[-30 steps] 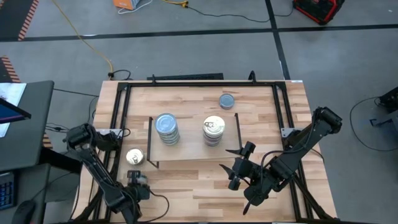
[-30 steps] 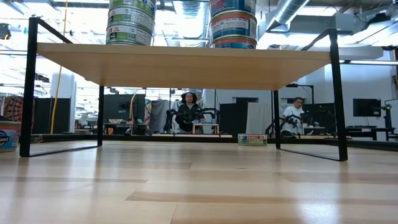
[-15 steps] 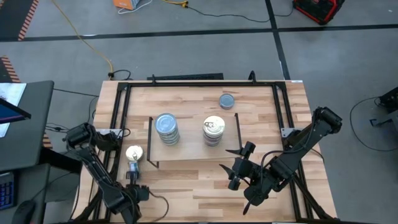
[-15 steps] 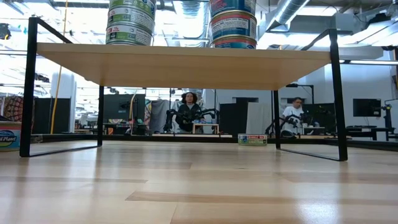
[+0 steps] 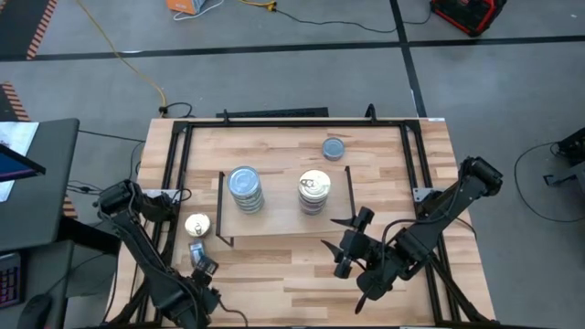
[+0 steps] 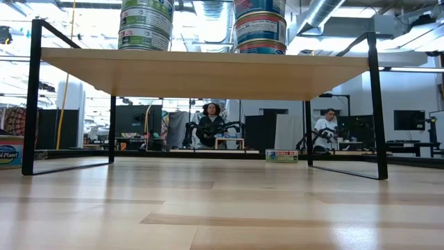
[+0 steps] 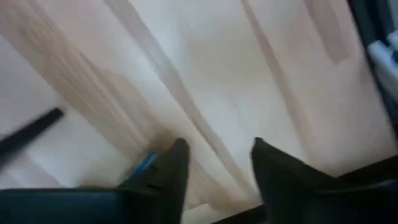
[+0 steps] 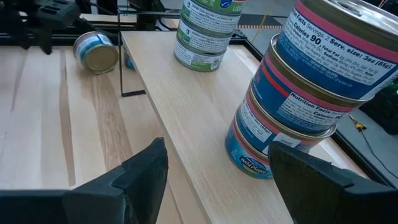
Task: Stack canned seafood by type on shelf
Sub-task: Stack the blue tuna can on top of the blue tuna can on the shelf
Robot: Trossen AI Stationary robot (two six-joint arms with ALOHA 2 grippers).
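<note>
The shelf [image 5: 279, 217] holds two stacks of canned seafood: a blue-grey-lidded stack [image 5: 245, 187] with green labels [image 8: 202, 31], and a gold-lidded stack [image 5: 313, 190] with blue and pink labels [image 8: 298, 93]. A gold-lidded tin [image 5: 196, 225] rests on the table off the shelf's left end. A blue-grey-lidded tin [image 5: 335, 147] sits on the table beyond the shelf's far right corner. My left gripper [image 5: 199, 259] hangs open, pointing down, just nearer than the gold-lidded tin and apart from it. Only bare wood shows between its fingers [image 7: 217, 168]. My right gripper [image 5: 331, 234] waits open at the shelf's near right corner.
Bare tabletop [image 5: 274, 274] lies between the shelf and the near edge. The table's black frame rails [image 5: 178, 183] run along its left and right sides. Under the shelf top [image 6: 208, 73] the low view shows people seated in the room beyond.
My left gripper has drawn back from the gold-lidded tin toward the near edge, risen and rolled about its own axis. It now stands apart from the tin. In the low view, the tin has turned slightly on the table.
</note>
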